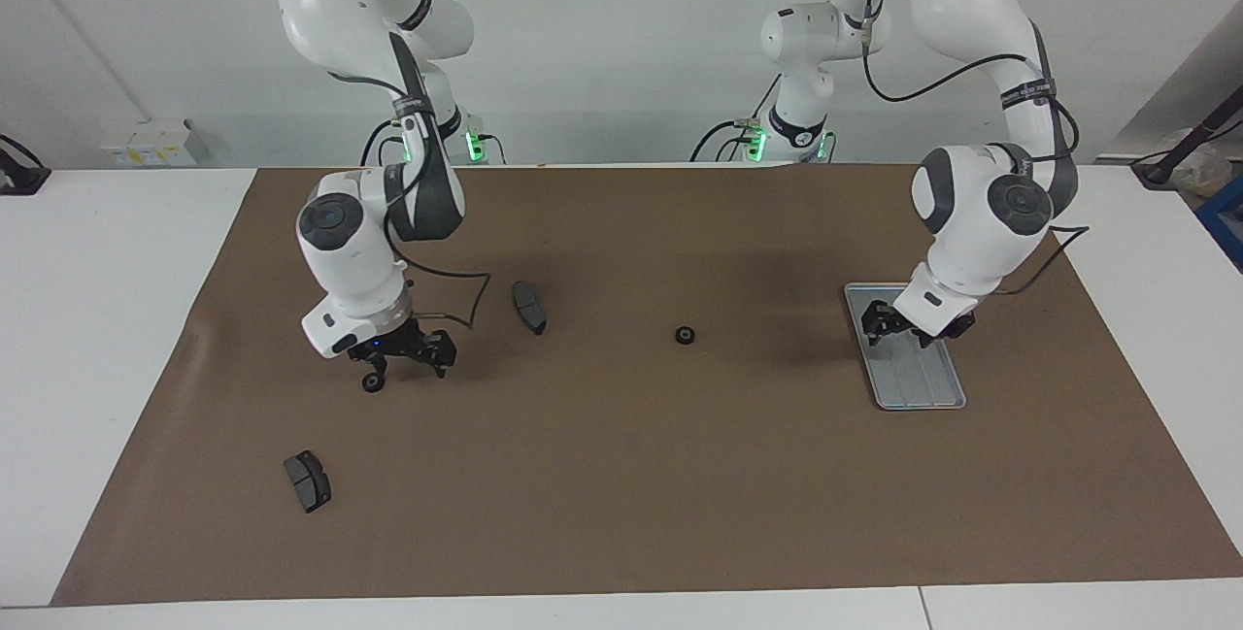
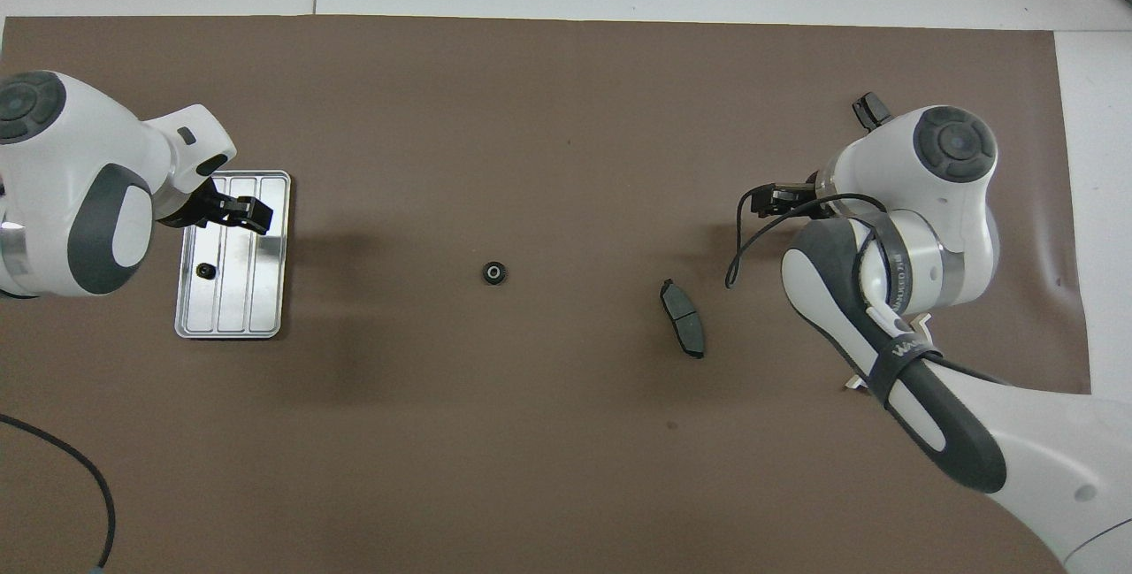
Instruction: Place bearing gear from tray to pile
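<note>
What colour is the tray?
Silver-grey metal with lengthwise ridges; the tray shows best in the overhead view.

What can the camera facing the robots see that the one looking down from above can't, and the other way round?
Only the facing view shows the whole of the second brake pad, farther from the robots than the right gripper, and a small dark ring at that gripper's tip.

Only the overhead view shows a bearing gear lying on the tray, and bits of a white bracket peeking from under the right arm.

Both show the tray with the left gripper over it, the lone gear mid-mat, and the other brake pad.
</note>
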